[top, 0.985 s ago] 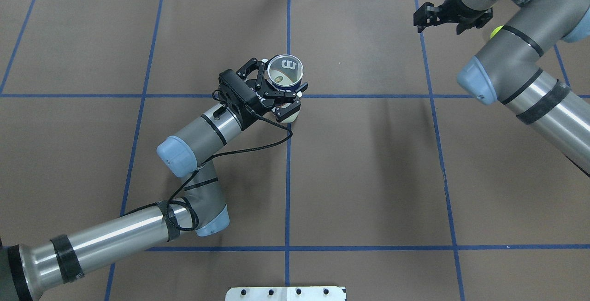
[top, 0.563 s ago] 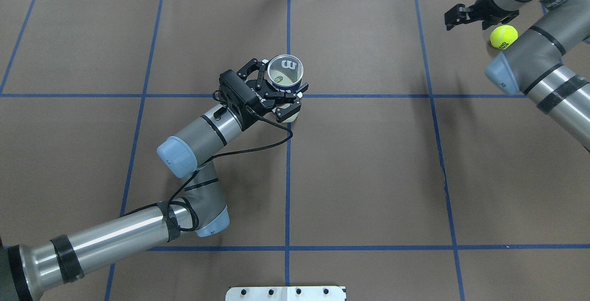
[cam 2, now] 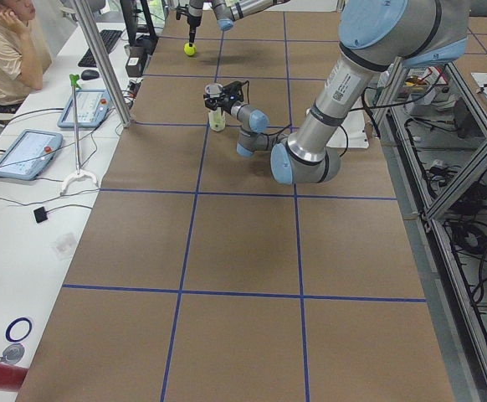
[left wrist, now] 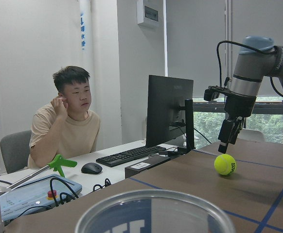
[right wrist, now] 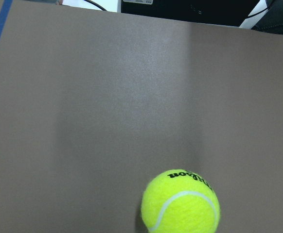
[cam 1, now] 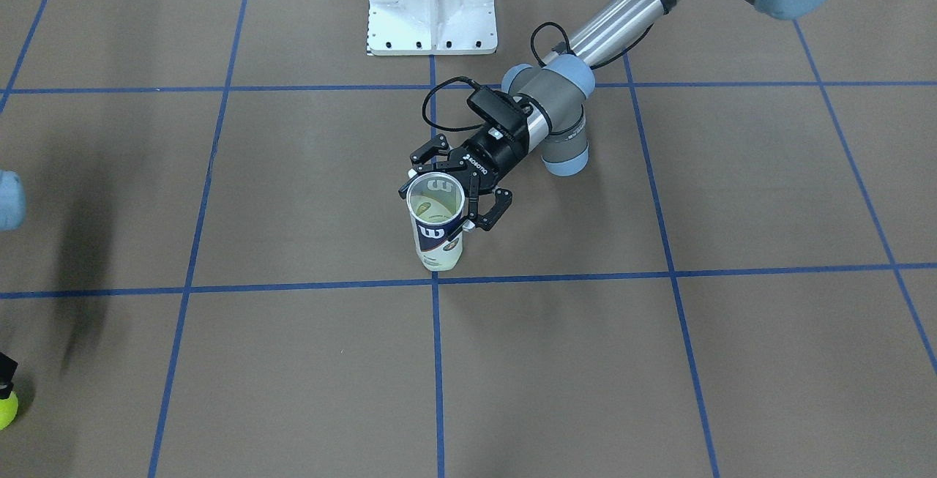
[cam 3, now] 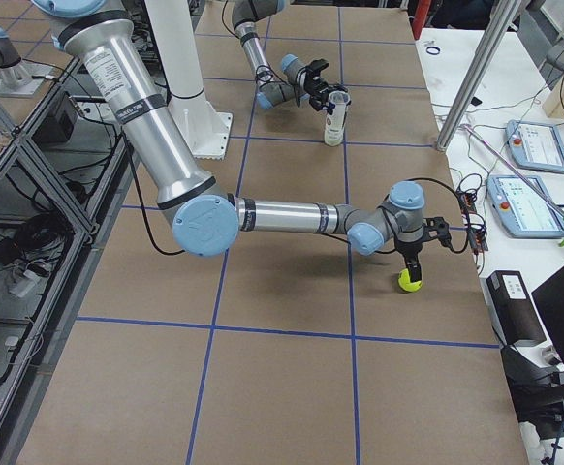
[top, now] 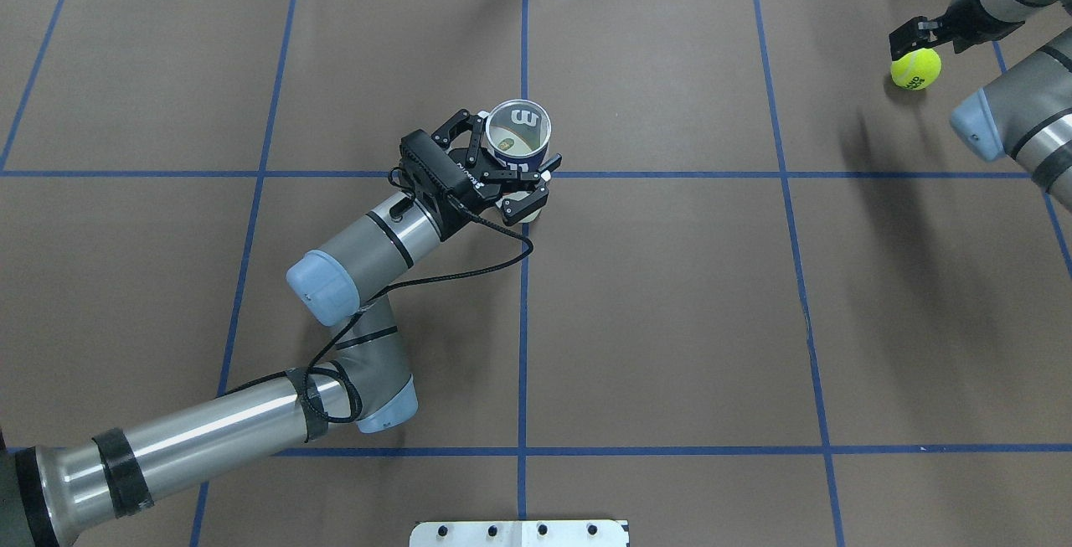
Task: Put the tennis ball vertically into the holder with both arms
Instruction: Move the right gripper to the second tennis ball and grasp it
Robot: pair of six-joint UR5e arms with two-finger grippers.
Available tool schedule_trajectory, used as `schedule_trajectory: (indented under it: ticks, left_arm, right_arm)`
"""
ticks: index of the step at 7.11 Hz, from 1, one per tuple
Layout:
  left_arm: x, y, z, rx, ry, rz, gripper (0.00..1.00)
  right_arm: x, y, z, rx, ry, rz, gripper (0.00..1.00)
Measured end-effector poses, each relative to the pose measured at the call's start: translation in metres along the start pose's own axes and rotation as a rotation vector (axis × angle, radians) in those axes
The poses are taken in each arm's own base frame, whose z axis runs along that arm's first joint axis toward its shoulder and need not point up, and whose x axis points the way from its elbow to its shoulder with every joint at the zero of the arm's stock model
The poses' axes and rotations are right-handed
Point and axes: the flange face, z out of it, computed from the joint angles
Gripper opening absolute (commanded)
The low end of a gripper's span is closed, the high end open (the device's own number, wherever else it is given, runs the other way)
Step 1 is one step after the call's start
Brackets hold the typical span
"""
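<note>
Tabletop [top: 670,321]: right end effector [top: 925,44] reached ball [top: 915,69].

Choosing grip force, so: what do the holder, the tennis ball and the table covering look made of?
Holder: clear, glossy plastic, likely; its wall is see-through near the rim, with a printed label.
Tennis ball: fuzzy yellow felt with a white seam.
Table covering: matte brown sheet, perhaps paper.

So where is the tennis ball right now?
In the overhead view the tennis ball lies at the table's far right corner, directly under the open right gripper, well away from the holder.
</note>
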Motion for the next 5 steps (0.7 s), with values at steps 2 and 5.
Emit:
schedule_trajectory:
  ticks: [2,5]
  left_arm:
    - [0.0,0.0,0.0,0.0,0.0,0.0,0.99]
    - [0.0,0.0,0.0,-0.001,0.0,0.0,0.99]
  right_arm:
    - [0.0,0.002,0.015,0.005,0.01,-0.002,0.99]
    - [-0.007,0.019,0.046,0.006,0.103,-0.017,0.44]
